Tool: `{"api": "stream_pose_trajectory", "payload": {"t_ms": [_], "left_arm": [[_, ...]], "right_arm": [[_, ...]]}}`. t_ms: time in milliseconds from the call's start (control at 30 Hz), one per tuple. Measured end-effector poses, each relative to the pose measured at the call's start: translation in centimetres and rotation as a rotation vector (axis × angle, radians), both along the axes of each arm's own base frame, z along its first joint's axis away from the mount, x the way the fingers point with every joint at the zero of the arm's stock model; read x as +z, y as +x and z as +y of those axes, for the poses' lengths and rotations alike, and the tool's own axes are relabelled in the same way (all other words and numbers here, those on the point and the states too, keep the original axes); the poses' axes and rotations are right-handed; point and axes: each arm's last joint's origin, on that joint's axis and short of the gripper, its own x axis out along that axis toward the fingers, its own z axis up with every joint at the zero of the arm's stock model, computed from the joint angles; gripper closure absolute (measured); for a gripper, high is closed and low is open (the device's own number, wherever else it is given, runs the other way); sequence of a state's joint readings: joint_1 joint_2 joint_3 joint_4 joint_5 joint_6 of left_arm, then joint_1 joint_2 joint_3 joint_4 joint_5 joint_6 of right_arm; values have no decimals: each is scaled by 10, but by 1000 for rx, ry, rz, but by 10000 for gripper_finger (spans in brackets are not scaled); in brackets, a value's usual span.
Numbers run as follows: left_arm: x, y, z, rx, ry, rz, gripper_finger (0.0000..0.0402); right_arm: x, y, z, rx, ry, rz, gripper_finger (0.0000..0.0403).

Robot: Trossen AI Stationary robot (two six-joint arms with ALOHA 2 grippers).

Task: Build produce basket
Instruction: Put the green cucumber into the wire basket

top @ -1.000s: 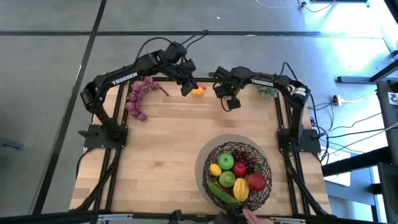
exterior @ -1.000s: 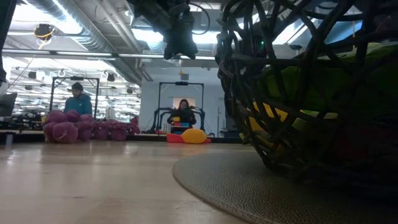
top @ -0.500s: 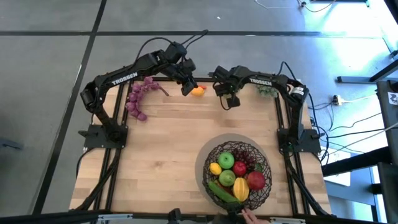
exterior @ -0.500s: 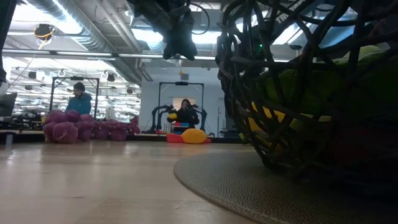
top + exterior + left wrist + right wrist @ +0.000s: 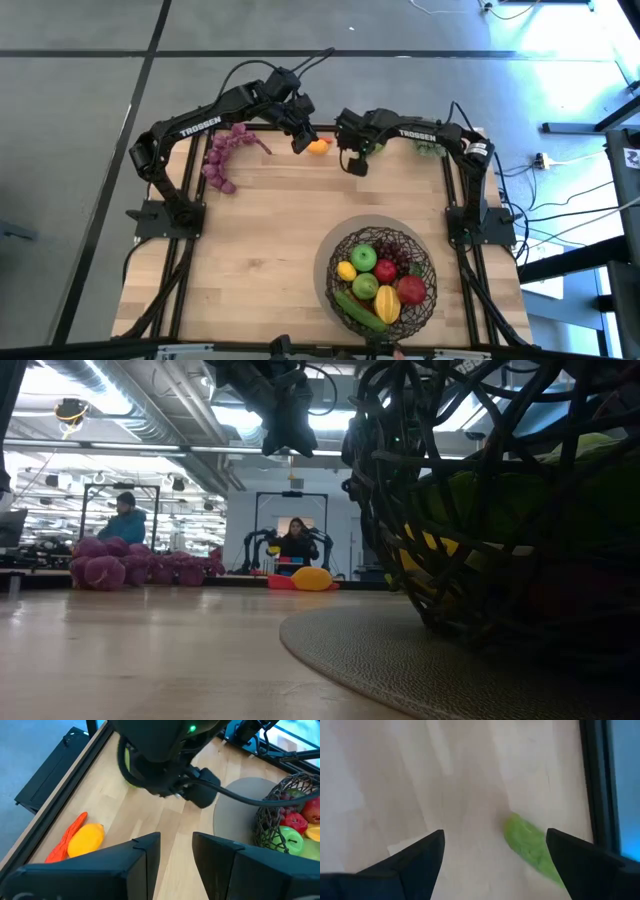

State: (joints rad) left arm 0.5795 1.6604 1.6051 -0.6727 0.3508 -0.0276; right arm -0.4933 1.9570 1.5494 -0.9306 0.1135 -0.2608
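While the basket [image 5: 382, 279] sits on its round mat [image 5: 345, 240] near the worktop's front edge, already loaded with apples, lemons and a cucumber, both arms work along the far edge, where the remaining produce lies. The left gripper [image 5: 299, 139] hovers beside the lemon [image 5: 318, 146] and chili [image 5: 66, 838], jaws narrowly parted and empty. The right gripper [image 5: 353, 160] hangs just beyond, jaws wide and empty, a green piece [image 5: 532, 846] ahead of it. The purple bulbs [image 5: 220, 157] wait at the far-left corner (untouched).
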Motion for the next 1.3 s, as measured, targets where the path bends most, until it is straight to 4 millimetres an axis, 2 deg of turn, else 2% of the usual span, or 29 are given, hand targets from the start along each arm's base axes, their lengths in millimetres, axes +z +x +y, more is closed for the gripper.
{"api": "stream_pose_trajectory", "payload": {"t_ms": [200,300,367,500,600,767,1300], "left_arm": [[0,0,0,-1,0,0,298],[0,0,0,0,0,0,298],[0,0,0,0,0,0,298],[0,0,0,-1,-1,-1,298],[0,0,0,11,-16,-2,298],[0,0,0,12,-18,-3,298],[0,4,-7,-12,-13,-1,298]], "right_arm": [[-3,-6,-6,-340,-21,-24,60],[-4,-11,-9,-387,49,-24,60],[-4,-11,-10,-320,47,-12,60],[-5,-12,-8,-69,31,51,60],[-11,-15,-6,51,28,99,60],[-28,-21,-2,113,-19,181,60],[-28,-12,-6,264,-125,146,60]]}}
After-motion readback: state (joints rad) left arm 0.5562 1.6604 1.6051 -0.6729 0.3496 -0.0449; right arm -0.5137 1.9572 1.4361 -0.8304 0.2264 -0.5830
